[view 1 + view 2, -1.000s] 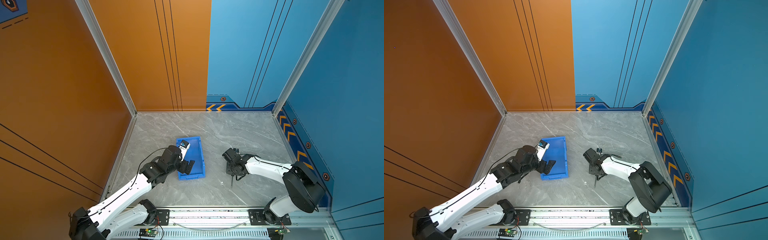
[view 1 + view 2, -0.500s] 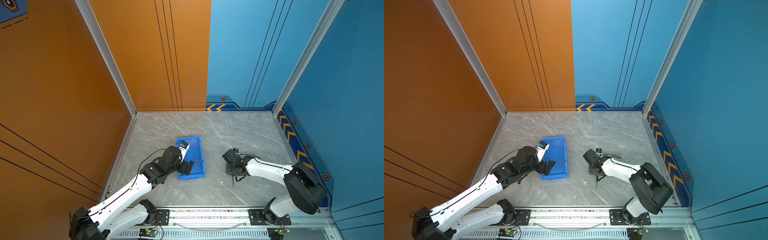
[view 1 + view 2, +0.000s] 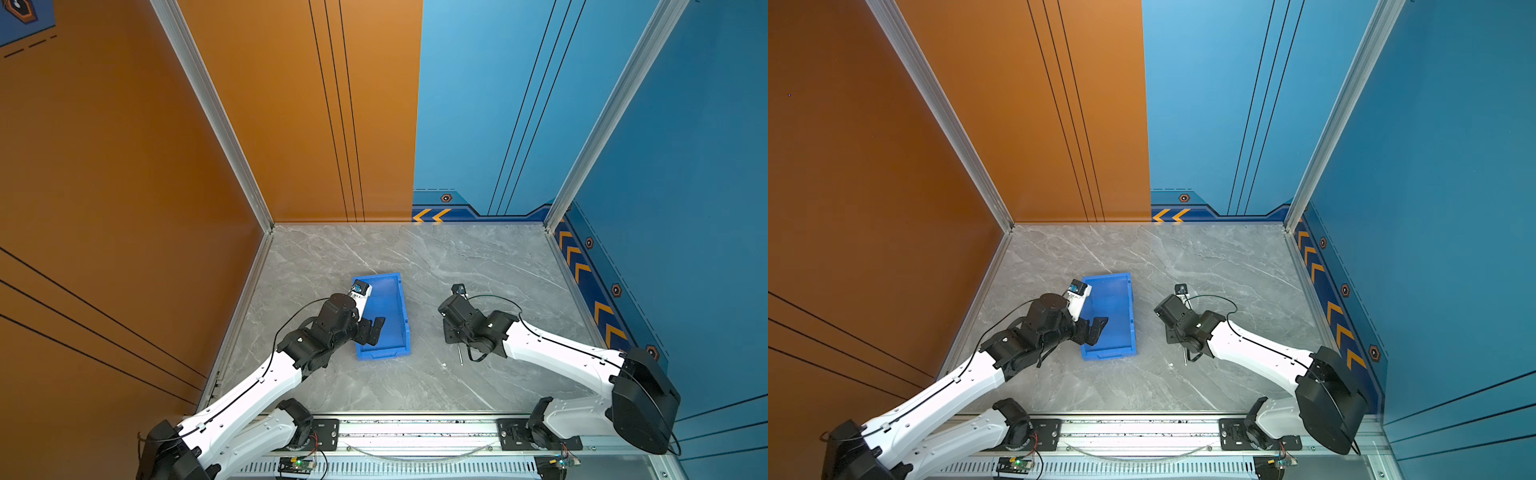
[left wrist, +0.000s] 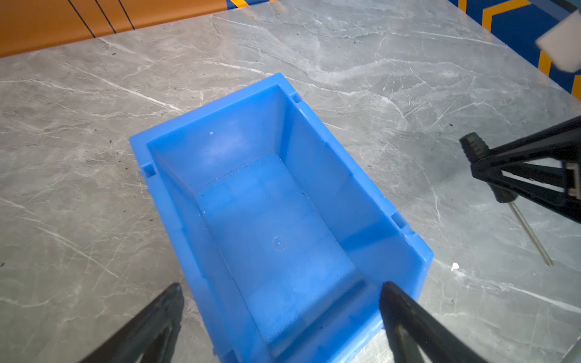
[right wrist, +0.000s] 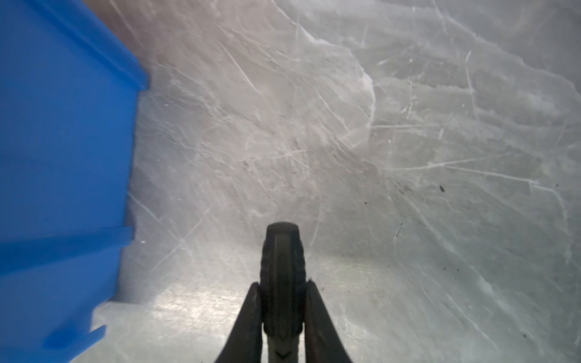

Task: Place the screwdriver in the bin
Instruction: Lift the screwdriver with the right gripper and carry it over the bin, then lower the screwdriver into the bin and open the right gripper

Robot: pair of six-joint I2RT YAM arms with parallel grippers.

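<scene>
We see the bin, a bright blue rectangular tray with low walls and a lipped rim. It sits flat on the grey marble surface, its near short side lower. To its right, apart from it, the screwdriver has its black ribbed handle pinched in the right gripper. Its thin silver shaft points toward the surface's near edge.
</scene>
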